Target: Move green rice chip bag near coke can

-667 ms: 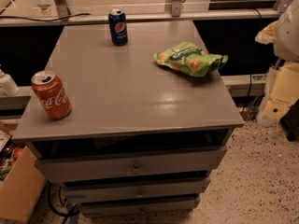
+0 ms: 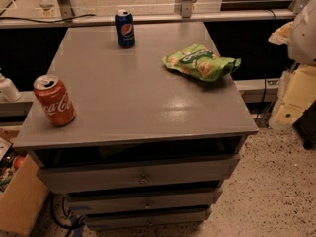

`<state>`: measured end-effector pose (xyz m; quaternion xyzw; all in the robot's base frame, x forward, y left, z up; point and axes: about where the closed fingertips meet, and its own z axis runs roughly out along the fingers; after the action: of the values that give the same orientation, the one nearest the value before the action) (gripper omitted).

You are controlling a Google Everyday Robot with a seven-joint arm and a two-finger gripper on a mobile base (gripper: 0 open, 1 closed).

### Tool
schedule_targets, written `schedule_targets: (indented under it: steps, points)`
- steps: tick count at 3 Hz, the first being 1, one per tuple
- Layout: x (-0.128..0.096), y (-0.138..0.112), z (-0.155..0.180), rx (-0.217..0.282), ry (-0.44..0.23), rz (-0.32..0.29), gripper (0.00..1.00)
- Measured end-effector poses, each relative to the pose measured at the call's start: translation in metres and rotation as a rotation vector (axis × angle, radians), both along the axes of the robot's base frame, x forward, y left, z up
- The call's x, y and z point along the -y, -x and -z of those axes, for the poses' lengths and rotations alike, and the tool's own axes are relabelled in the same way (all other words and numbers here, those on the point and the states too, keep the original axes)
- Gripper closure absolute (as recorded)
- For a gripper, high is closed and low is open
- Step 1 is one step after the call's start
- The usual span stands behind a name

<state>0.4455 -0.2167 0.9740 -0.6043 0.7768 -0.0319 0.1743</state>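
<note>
Looking through the camera view, the only one, and finding next to nothing changed from a moment earlier. Parked off the right side of the table [image 2: 148,107], same as before: gripper [image 2: 297,31], pale, raised above the level of the table, touching nothing. Fully open; nothing seen in its hold.

Lying nearest the gripper, just across the table edge from it and a little lower: green rice chip bag [image 2: 201,62], flat, crumpled end turned toward the gripper, not shifted at all. Standing well apart from the gripper, at the front corner farthest from it: coke can [image 2: 54,100], upright, likewise unmoved. Standing beyond the bag along the back edge, farther from the gripper than the bag: Pepsi can [image 2: 125,28], upright.

Meaning for the task: not yet started, with bag and coke can well apart and bare table between. Probably calling first for a reach over to the bag, then a carry away from the gripper's present side toward the red can, keeping clear of the blue one.
</note>
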Motion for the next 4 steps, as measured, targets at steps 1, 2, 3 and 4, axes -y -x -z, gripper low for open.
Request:
schedule_targets:
  steps: [1,2,3,4]
  points:
    - [-0.01,-0.022,0.015,0.04,-0.041,-0.044,0.0]
    - [-0.032,-0.066,0.034,0.123,-0.086,-0.088,0.0]
    - [-0.062,-0.106,0.055,0.177,-0.114,-0.111,0.0]
    - [-0.088,-0.149,0.077,0.212,-0.119,-0.104,0.0]
